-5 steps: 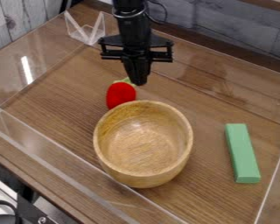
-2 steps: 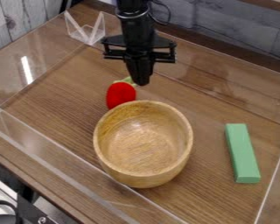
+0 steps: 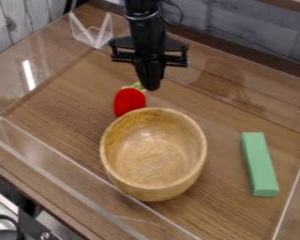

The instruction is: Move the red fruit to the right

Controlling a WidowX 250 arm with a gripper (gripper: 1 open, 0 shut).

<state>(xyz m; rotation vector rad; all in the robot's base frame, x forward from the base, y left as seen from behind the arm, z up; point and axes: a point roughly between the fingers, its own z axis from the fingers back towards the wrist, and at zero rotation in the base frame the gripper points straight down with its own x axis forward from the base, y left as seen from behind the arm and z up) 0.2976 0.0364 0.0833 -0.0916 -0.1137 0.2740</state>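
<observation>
The red fruit (image 3: 127, 100) is small and matte and lies on the wooden table just behind the left rim of the wooden bowl (image 3: 154, 153). Its yellowish-green tip points up and to the right, toward the gripper. My black gripper (image 3: 147, 85) points straight down with its jaws shut, and its tips sit right at the fruit's upper right end. The fingertips hide whether they pinch the fruit's tip or only touch it.
A green rectangular block (image 3: 258, 163) lies to the right of the bowl. Clear plastic walls (image 3: 40, 66) fence the table on the left, front and right. A clear plastic stand (image 3: 90, 33) sits at the back left.
</observation>
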